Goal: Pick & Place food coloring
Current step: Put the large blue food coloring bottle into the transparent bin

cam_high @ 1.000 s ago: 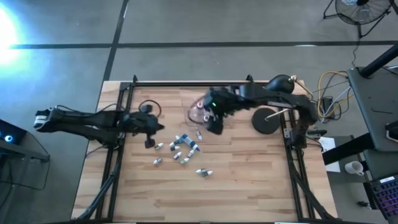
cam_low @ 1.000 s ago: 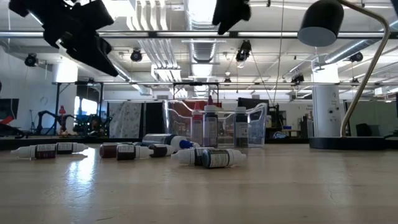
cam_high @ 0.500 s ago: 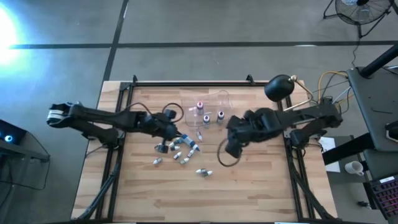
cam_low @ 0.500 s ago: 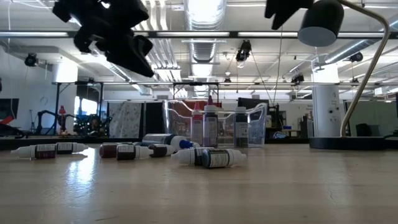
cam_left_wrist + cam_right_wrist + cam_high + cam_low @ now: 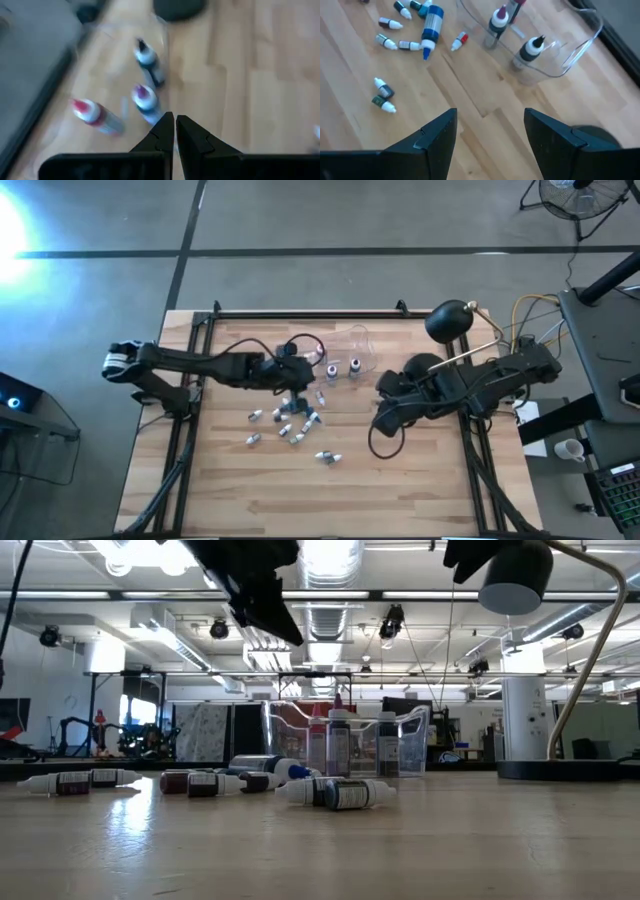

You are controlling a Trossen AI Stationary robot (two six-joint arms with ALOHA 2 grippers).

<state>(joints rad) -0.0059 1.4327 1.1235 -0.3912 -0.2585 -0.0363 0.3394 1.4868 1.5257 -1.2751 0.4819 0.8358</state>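
I have the left gripper [image 5: 300, 372] out over the middle of the table [image 5: 420, 480], fingers pressed together with nothing between them, hanging above the far edge of the bottle scatter and just beside the tub. From its wrist camera the closed fingertips [image 5: 174, 131] sit in front of three upright bottles: red cap [image 5: 84, 107], purple cap [image 5: 144, 94], dark cap [image 5: 145, 51]. The clear tub [image 5: 340, 352] holds those three standing bottles [image 5: 340, 367]; the low camera shows them upright inside its clear walls [image 5: 345, 743]. Loose food coloring bottles [image 5: 290, 420] lie on their sides on the wood in front of the tub, one pair [image 5: 327, 457] further toward the front edge. Low view lines them up as a row on the table, the closest pair [image 5: 335, 793] in front. The right wrist camera adds a bigger blue bottle [image 5: 433, 23] among the small ones and a red-tipped one [image 5: 459, 40] near the tub wall [image 5: 580, 52]. The right gripper [image 5: 383, 420] is to the right of the scatter, fingers half open and empty, over bare wood. A black lamp [image 5: 447, 322] stands at the far right of the table; its base is partly hidden by the right arm.
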